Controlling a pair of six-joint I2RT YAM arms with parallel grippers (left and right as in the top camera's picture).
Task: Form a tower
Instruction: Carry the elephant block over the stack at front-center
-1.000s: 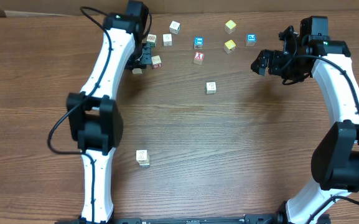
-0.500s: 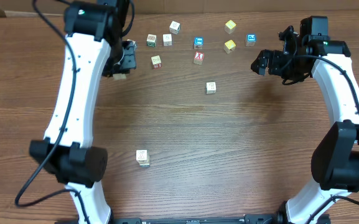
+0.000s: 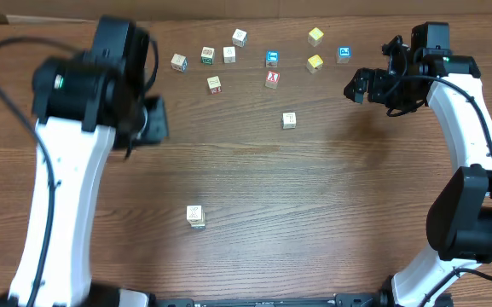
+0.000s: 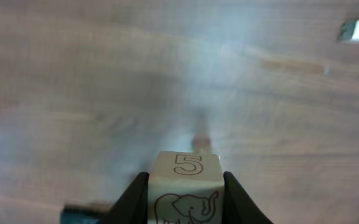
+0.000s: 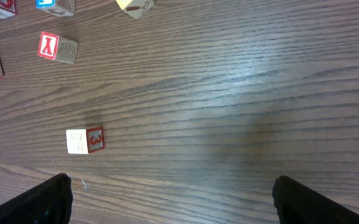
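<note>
Brown wood-grain table (image 3: 254, 170) from overhead, one arm at each side. Near the front, left of centre: the tower (image 3: 196, 217), a short stack one cube wide, well apart from both grippers. Along the far edge, a scatter of loose cubes (image 3: 228, 55); one lone cube (image 3: 289, 119) nearer the middle. Blurred left gripper (image 3: 147, 119) above bare wood left of the scatter; right gripper (image 3: 356, 85) spread wide by its right end, empty.

From the left wrist: blurred wood below. Fingers (image 4: 137, 196) clamped on a pale cube (image 4: 186, 186), a 5 on top, an elephant on the face toward the camera.

From the right wrist: sharp grain. Dark fingertips (image 5: 39, 202) at the bottom corners, far apart. Beyond them, the lone cube, a red 3 on one face.
</note>
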